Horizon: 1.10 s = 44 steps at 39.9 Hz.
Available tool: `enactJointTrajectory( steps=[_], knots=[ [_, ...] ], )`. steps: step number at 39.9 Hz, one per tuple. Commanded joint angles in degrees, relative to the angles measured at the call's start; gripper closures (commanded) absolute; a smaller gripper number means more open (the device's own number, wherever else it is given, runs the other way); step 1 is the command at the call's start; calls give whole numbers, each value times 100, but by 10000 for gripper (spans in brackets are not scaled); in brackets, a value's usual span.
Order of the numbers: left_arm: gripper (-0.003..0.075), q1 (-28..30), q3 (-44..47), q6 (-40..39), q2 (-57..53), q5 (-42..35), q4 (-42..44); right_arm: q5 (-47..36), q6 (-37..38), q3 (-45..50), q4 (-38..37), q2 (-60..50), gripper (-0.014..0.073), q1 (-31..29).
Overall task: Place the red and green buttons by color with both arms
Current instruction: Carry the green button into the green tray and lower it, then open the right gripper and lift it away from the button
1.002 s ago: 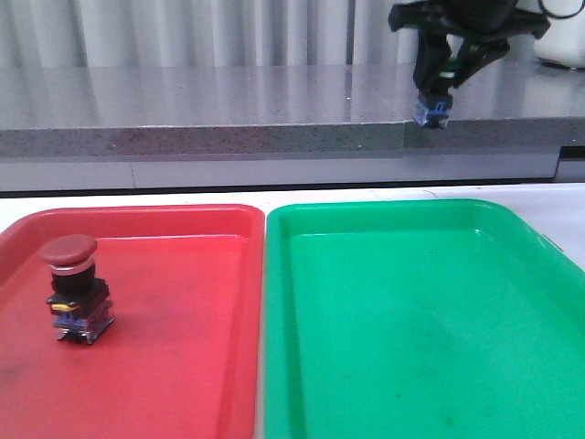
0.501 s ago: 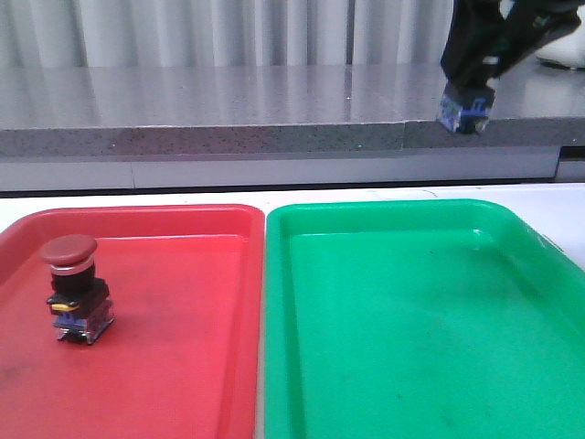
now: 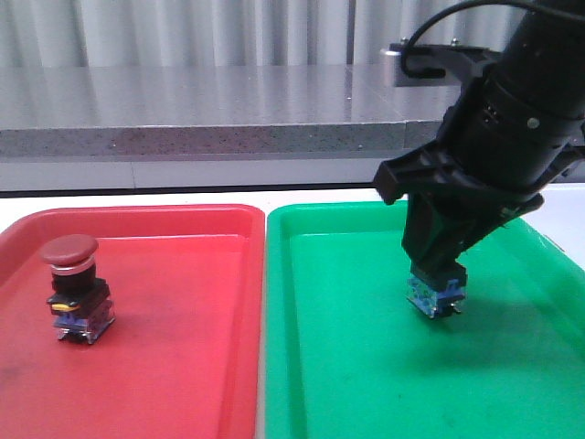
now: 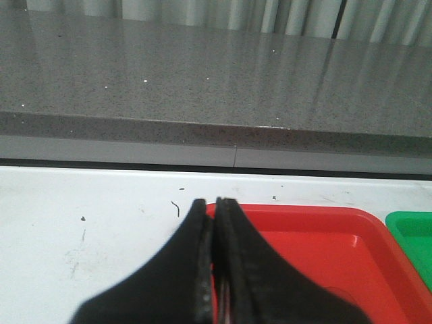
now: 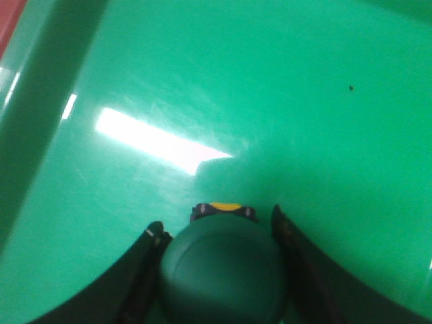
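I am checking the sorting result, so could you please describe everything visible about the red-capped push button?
The red mushroom-capped push button stands upright in the red plastic tray, near its left side. Below the rounded, matte dark-red cap sit a silver collar, a black body with a small yellow mark and a blue base. Only the tray floor touches it; neither gripper is near it.

My right tool (image 3: pixel 437 291) points down, fingers clamped around the green button (image 5: pixel 223 270); my left tool (image 4: pixel 214 256) sits pressed closed.
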Motion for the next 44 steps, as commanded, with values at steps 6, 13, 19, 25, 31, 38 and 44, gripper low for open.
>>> enactJointTrajectory(
  steps=[6,13,19,25,31,38,44],
  knots=[
    [740,6,-160,-69,20,-487,-59,-317,-65,-122,-59,94,432,10],
    [740,6,-160,-69,20,-487,-59,-250,-65,-122,-54,84,282,10],
    [740,6,-160,-69,20,-487,-59,-78,-65,-130,-54,50,74,10],
    [740,6,-160,-69,20,-487,-59,-20,-65,-130,-54,-179,34,10],
    [740,6,-160,-69,20,-487,-59,-20,-65,-148,-54,-646,34,10],
    [740,6,-160,-69,20,-487,-59,-7,-65,-148,-54,-1229,119,10],
    [740,6,-160,-69,20,-487,-59,-141,-65,-148,-61,-1683,462,-14]
  ],
)
